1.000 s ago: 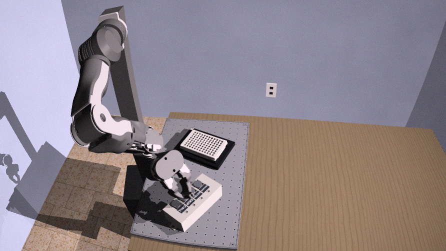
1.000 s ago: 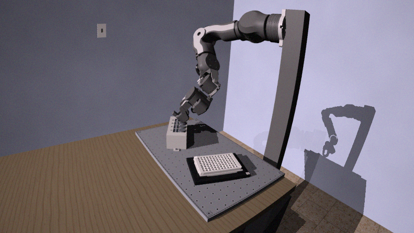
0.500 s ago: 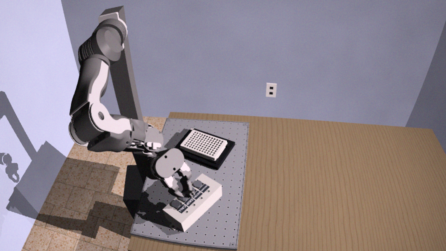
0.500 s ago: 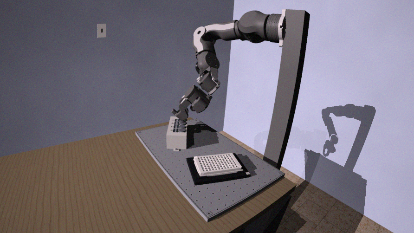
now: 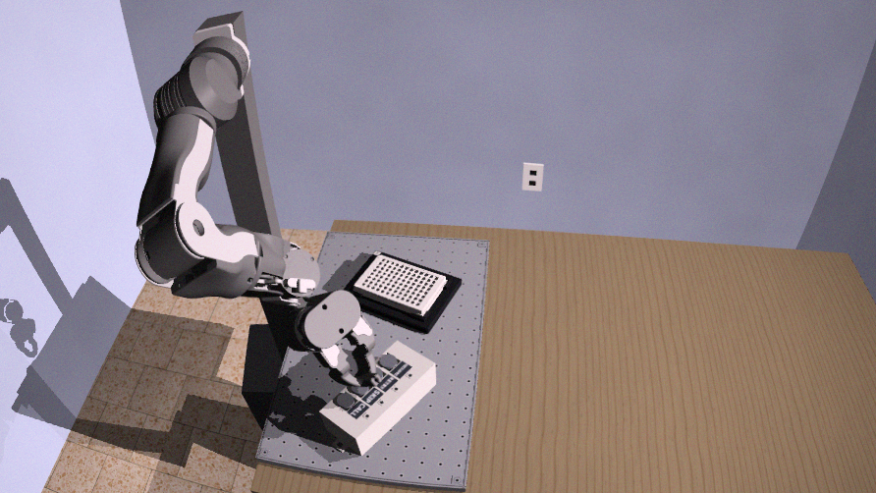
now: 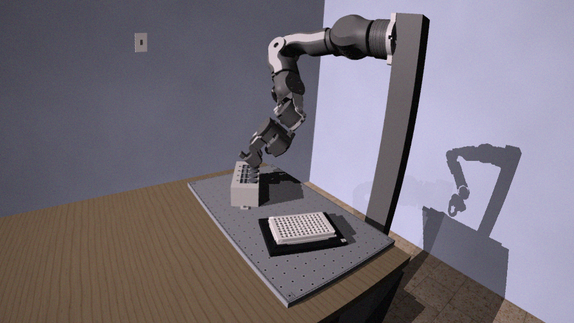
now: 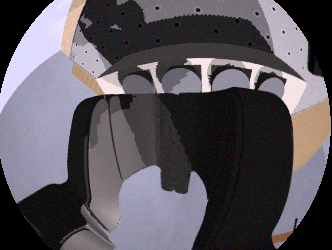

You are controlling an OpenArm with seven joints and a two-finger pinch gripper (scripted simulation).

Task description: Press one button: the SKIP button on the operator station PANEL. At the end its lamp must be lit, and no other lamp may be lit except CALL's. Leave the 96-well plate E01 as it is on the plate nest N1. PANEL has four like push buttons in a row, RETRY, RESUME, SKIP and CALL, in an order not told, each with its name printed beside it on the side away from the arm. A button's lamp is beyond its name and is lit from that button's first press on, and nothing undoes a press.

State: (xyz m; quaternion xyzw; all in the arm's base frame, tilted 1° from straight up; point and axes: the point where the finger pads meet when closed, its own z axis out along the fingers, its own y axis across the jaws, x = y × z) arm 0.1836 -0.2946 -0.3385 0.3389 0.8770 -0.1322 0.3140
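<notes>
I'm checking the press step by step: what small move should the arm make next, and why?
Probably ease straight down a little: the shut gripper sits at the PANEL button row near the SKIP label, and no lamp looks lit.

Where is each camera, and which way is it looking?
Top: high up, looking down at the arm, the closed end effector and PANEL.
Exterior: across the table, facing the arm's post, with plate E01 nearest.
Wrist: on the arm, looking past its dark fingers at the button row.
Top and exterior both show PANEL and the plate.
</notes>
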